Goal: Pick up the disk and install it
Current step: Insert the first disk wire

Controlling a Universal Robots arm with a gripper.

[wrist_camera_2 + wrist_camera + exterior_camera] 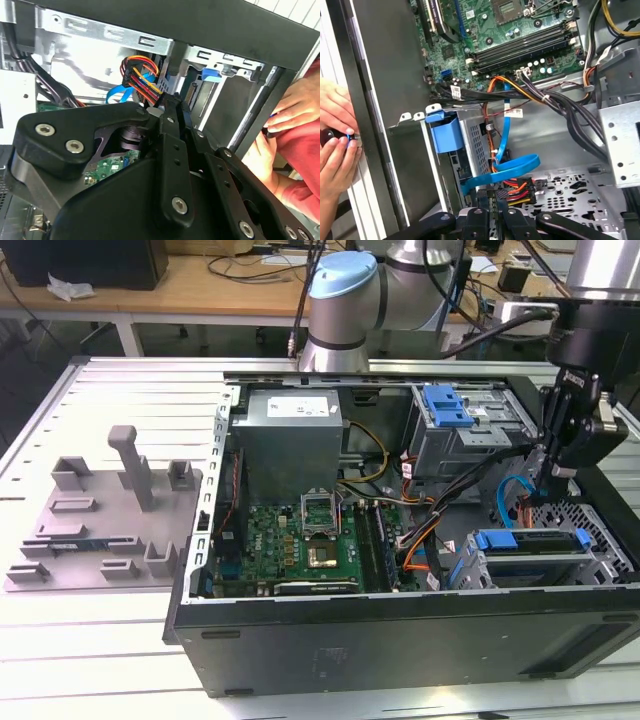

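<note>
Exterior view. Item: disk (530, 543), a silver body between blue rails. It lies flat in the cage (605, 558) at the 4 o'clock corner of the open case (400, 635), at 3 o'clock from the board (300, 545). The case rests on the tabletop (100, 640).

Tool (556, 472): hangs at the disk's 12 o'clock, beside the blue cable (520, 165) and its plugs. In the first wrist view the jaws look nearly closed, most likely with something between them, though the tool's own linkage masks the tips.

Also present: a person's hands (337, 145) at the case's outer edge.

Handling, by judgement:
- Rigid metal body, dense for its size, so it is unlikely to flex.
- Smooth faces would be slippery under a flat pinch.
- Sensitive to shock, so knocks and drops are a risk.
- The plastic rails probably give a little.

Hold: across the two long edges at the rails and near the middle, so the weight stays balanced. Keep clear of the label face and the connector end.
</note>
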